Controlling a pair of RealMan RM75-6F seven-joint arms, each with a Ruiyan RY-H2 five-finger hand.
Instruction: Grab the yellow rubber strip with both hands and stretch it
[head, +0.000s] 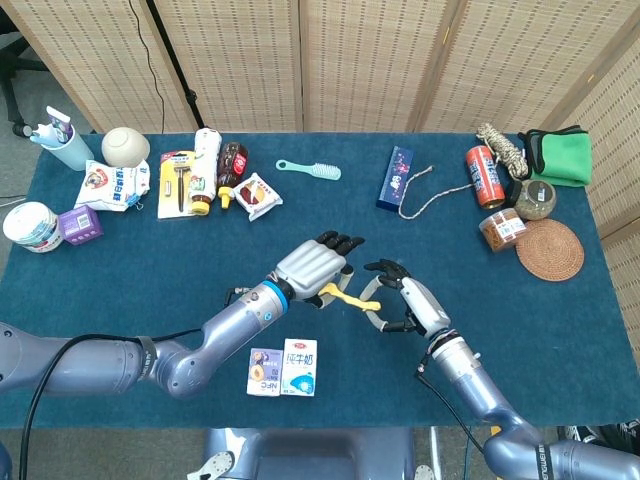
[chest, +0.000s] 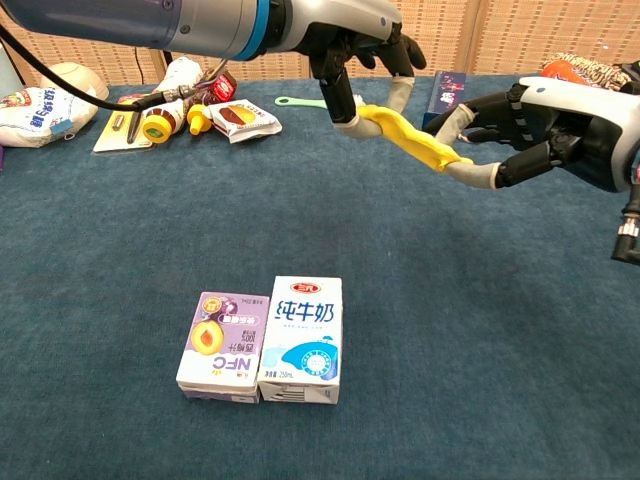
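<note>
The yellow rubber strip (head: 350, 297) (chest: 412, 142) hangs in the air above the blue table (head: 150, 270), sloping down from left to right. My left hand (head: 314, 266) (chest: 352, 48) pinches its upper left end, fingers curled down over it. My right hand (head: 403, 302) (chest: 532, 126) is at the strip's free right end. Its thumb and fingers are spread around that end, the thumb tip touching it from below, without closing on it.
Two drink cartons (head: 283, 371) (chest: 263, 340) lie side by side near the table's front edge, below the hands. A blue box (head: 396, 177), a teal comb (head: 309, 169), a string (head: 425, 195) and snack packets (head: 258, 195) lie along the back.
</note>
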